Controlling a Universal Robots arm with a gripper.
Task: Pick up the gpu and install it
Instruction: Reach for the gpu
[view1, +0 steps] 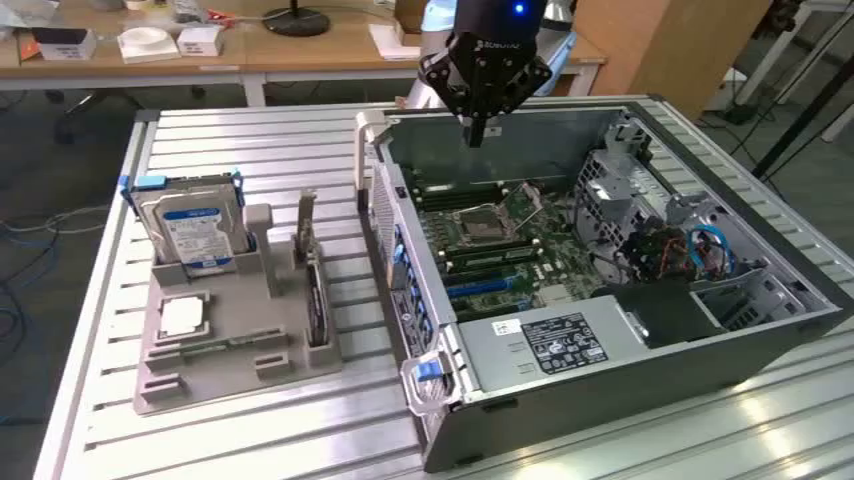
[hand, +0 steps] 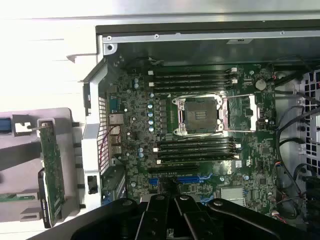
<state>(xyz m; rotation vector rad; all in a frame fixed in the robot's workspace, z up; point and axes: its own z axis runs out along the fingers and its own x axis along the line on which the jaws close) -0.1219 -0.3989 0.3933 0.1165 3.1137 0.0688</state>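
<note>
– Beneath the jaws, seen from outside, what is there?
– The gripper (view1: 474, 135) hangs above the open computer case (view1: 601, 420), its jaws pinched together on nothing. The motherboard (view1: 514, 250) lies below them on the case floor.
– And the gpu?
– Well apart from the jaws, outside the case, toward the exterior view's left. The gpu (view1: 315, 290) stands on edge in a slot of the gray holder (view1: 214, 385), near the hard drive (view1: 194, 230).
– From the wrist?
– The gripper (hand: 169, 196) is closed and empty over the motherboard (hand: 200, 155). The gpu (hand: 51, 170) sits off to one side of the jaws, beyond the case wall. It stands upright in the holder (hand: 20, 150) with its metal bracket (hand: 46, 124) at one end.
– How will it handle?
– Light and stiff, I'd judge, but delicate: a thin board with bare parts on its faces. Its free upper edge looks the safest place to pinch, away from the bracket, with the pads flat on both faces.
</note>
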